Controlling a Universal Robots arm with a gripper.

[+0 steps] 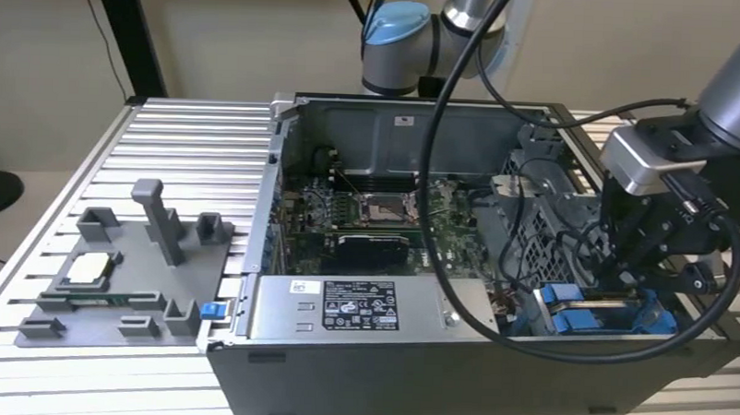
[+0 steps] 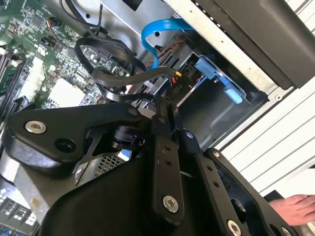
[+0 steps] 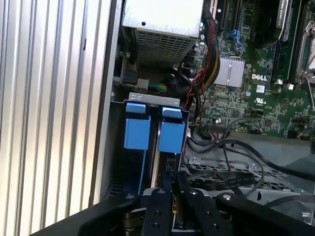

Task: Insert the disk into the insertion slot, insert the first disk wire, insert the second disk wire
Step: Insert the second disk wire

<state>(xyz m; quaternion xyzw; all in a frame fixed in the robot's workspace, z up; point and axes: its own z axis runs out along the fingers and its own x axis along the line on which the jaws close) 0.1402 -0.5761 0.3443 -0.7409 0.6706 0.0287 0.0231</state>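
The claw (image 1: 648, 293) hangs low inside the open computer case (image 1: 410, 107), at the corner on the exterior view's right, directly over the blue caddy (image 1: 588, 312) that frames the disk. In the first wrist view its fingers (image 3: 165, 201) stand close together with only a thin gap between them, at the back edge of the drive where the connectors sit; whether they pinch a plug or are simply clenched, I cannot tell. The disk itself looks already seated in its slot: just ahead of the claw, two blue caddy tabs (image 3: 137, 129) stand side by side against the metal bay wall. Beside the claw loop black wires (image 2: 113, 73) and a flat blue cable (image 2: 157, 37), with the green circuit board (image 3: 256, 83) farther off and the grey power-supply box (image 1: 342, 308) beyond.

The work now appears to be wire seating. Done well, it needs the plug held square to its socket, pushed straight without sideways strain, and the loose wire loops kept clear of the fingers.
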